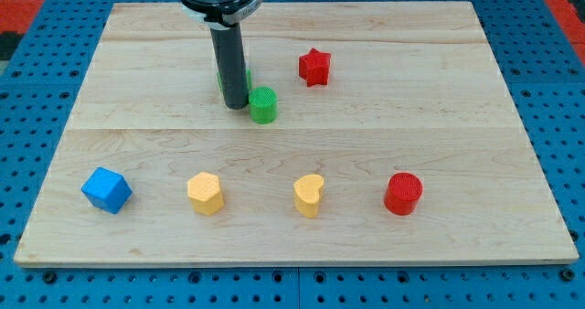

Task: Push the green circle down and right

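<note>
The green circle (pixel 263 104) stands on the wooden board (pixel 457 126) a little above the middle. My rod comes down from the view's top and my tip (pixel 235 104) rests on the board just left of the green circle, close to or touching it. Another green block (pixel 247 77) is mostly hidden behind the rod; its shape cannot be made out.
A red star (pixel 314 67) sits up and right of the green circle. Along the lower part of the board lie a blue cube (pixel 106 190), a yellow block (pixel 206 194), a yellow heart (pixel 309 196) and a red circle (pixel 403 193).
</note>
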`<move>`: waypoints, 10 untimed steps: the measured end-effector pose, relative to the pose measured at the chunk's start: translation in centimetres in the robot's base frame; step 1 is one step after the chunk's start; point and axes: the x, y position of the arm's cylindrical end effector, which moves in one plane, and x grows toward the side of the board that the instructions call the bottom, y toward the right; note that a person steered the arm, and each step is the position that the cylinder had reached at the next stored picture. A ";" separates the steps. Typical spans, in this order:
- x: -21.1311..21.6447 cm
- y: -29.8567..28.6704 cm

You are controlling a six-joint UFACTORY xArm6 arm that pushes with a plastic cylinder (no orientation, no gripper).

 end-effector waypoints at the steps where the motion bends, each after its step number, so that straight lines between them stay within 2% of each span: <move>1: 0.6 1.0; 3: 2.1 2.9; 6: 0.9 7.1; 10: 1.0 21.1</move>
